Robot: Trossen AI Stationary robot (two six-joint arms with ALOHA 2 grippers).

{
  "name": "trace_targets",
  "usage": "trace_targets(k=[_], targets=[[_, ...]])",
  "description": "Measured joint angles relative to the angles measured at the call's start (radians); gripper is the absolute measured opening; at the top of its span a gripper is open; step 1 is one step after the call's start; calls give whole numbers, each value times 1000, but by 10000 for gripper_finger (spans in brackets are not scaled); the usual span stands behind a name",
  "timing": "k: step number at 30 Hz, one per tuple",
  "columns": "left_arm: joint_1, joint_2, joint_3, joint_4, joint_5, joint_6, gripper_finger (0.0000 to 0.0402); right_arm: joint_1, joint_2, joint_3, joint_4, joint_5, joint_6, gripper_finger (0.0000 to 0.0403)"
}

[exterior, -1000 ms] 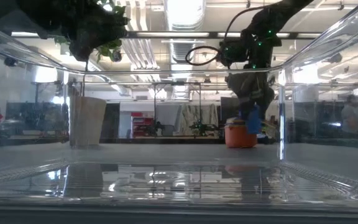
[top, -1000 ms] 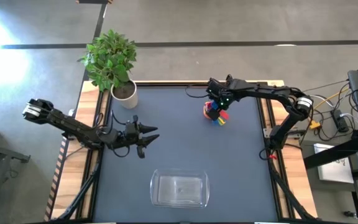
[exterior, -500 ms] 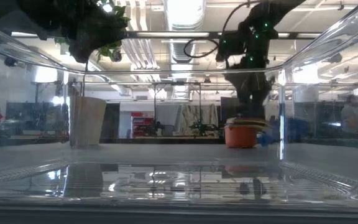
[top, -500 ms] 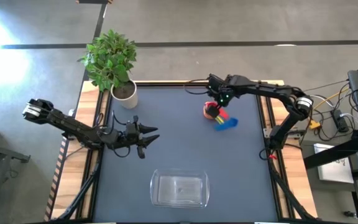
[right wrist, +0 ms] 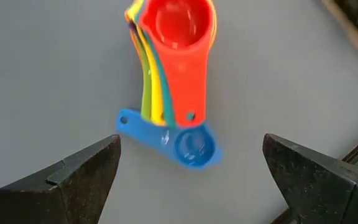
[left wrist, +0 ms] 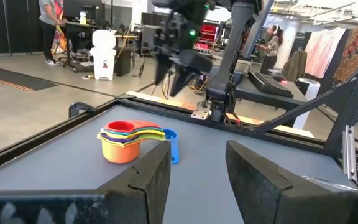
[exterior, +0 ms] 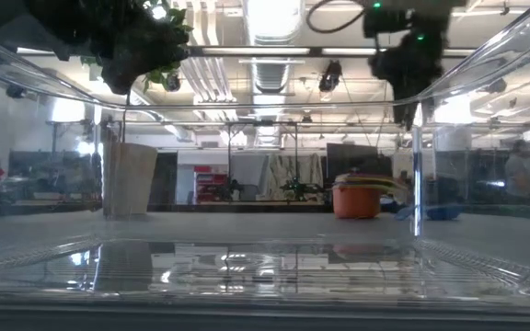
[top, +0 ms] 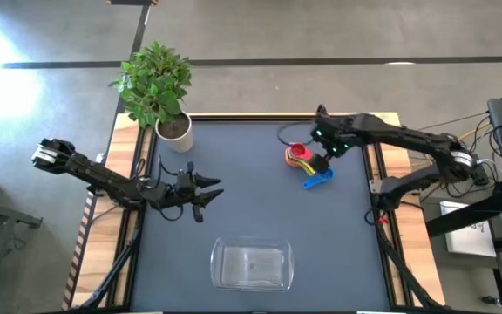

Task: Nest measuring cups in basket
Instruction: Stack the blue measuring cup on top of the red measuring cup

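Dark surface (top: pixel 251 209): right gripper (top: pixel 327 150), fingers spread empty above the cup stack (top: pixel 298 154), could miss the stray blue cup (top: pixel 317 179) lying across its handles.

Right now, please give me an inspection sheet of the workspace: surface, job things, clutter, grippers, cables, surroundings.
Surface: dark table top, bare in the middle.
Job's things: nested measuring cups stacked on the table, red one on top; blue cup lies beside the stack; clear basket holds no cup.
Clutter: potted plant at a table corner.
Grippers: left gripper parked, holds nothing; right gripper open above the cups.
Cables: loose cables beside the table.
Surroundings: a person far off.
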Motion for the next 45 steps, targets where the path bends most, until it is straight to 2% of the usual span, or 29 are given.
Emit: trace_targets(k=[4, 8, 18, 28, 36, 45], targets=[[0, 0, 0, 0, 0, 0, 137, 18, -89, -162, 62, 0, 124, 381], [0, 0, 0, 1, 0, 0, 137, 17, -127, -298, 132, -4, 176, 381], [0, 0, 0, 3, 0, 0, 137, -6, -108, -453, 229, -22, 325, 367], [0, 0, 0, -6, 0, 0, 137, -76, -109, -583, 439, -22, 436, 294], [0, 0, 0, -9, 5, 0, 137, -144, -106, -602, 458, -23, 439, 232], [0, 0, 0, -10, 13, 0, 137, -165, -106, -615, 515, -49, 409, 122]])
